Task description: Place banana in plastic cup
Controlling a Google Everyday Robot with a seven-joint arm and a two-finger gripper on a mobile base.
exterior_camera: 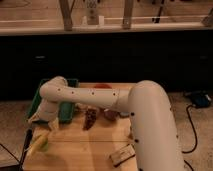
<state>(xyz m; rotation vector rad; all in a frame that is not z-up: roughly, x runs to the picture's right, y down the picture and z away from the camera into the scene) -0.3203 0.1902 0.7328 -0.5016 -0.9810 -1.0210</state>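
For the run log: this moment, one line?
gripper raised, beside rectangular dark green tray; slim pale yellow banana by gripper; placement unconfirmed

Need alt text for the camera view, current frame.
White robot arm reaches across a wooden table, its gripper raised at the image-left edge, behind the banana. Dark green tray behind the gripper, reddish-brown items mid-table.

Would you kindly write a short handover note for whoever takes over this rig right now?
The gripper is raised over the table's left side, behind the banana.
The banana lies at the table's front left corner, in front of the green tray.
The plastic cup is the light-green shape right against the banana; whether the banana is inside cannot be told.
Done: arm brought to both items.
Left: confirm the banana is in the cup, otherwise place it.
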